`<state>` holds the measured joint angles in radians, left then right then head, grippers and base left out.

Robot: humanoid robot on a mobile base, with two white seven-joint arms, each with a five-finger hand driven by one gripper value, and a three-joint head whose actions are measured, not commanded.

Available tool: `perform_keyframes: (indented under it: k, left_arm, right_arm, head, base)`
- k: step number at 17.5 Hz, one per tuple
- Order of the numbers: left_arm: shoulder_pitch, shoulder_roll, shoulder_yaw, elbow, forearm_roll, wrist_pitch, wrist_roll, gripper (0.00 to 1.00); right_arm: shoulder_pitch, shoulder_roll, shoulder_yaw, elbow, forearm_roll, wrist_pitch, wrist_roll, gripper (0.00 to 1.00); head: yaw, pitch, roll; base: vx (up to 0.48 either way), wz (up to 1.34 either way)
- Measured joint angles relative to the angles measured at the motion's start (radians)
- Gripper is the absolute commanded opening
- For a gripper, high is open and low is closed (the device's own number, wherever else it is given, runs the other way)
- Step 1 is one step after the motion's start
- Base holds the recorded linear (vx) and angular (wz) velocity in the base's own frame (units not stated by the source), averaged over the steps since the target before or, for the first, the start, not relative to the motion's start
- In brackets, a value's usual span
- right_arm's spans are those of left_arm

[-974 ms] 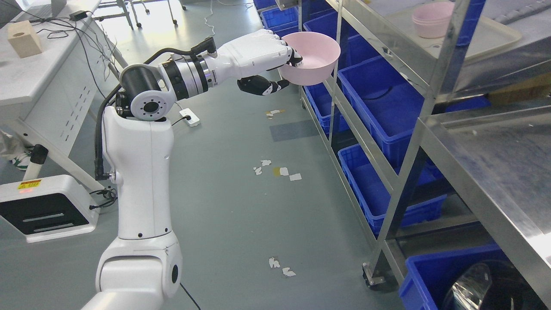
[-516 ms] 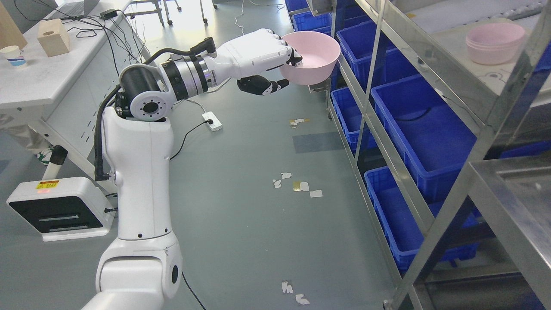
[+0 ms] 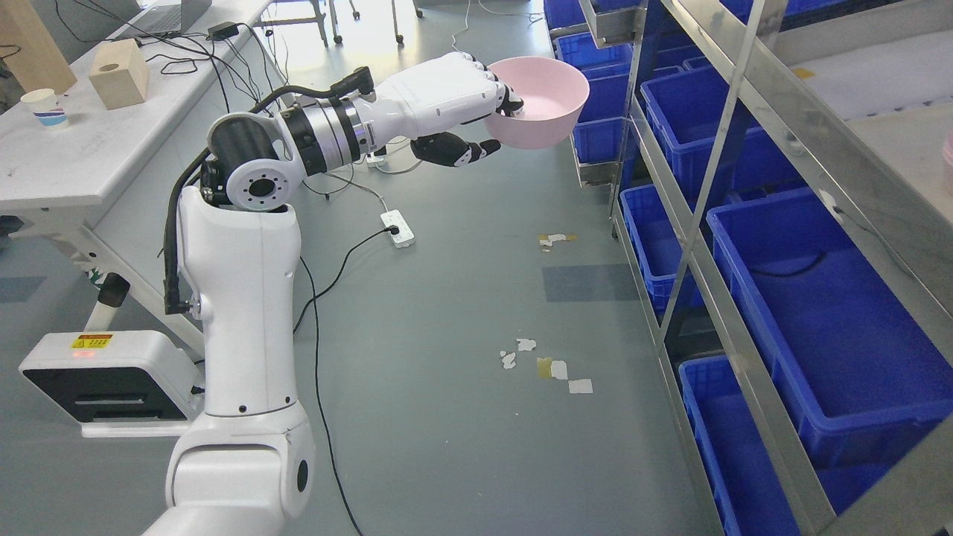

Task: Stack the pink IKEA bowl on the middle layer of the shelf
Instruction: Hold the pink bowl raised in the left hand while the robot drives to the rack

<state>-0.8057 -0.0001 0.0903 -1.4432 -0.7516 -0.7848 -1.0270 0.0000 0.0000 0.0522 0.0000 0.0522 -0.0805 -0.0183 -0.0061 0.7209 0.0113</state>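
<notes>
While my left arm rises from the lower left, its left hand (image 3: pixel 476 104) pinches the pink bowl (image 3: pixel 537 100) at the near rim, aloft beside the shelf (image 3: pixel 752 82) front edge. Rigid, light plastic, I judge; slick too, so gripping the rim suits.

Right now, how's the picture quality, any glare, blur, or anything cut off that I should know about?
Head view: sharp overall, with no motion blur on the left hand or the pink bowl; window light washes out the floor at top centre; the steel shelf shows soft reflections; a sliver of pink is cut off at the right edge, too little to identify.
</notes>
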Motion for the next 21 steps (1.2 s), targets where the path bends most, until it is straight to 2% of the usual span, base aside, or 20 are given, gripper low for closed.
perform_keyframes:
  k: [21]
  left_arm:
    - [0.001, 0.0, -0.006, -0.001, 0.007, 0.0, 0.008, 0.03]
  right_arm:
    - [0.0, 0.0, 0.0, 0.0, 0.0, 0.0, 0.0, 1.0]
  head:
    - [0.0, 0.0, 0.0]
  base:
    - [0.318, 0.18]
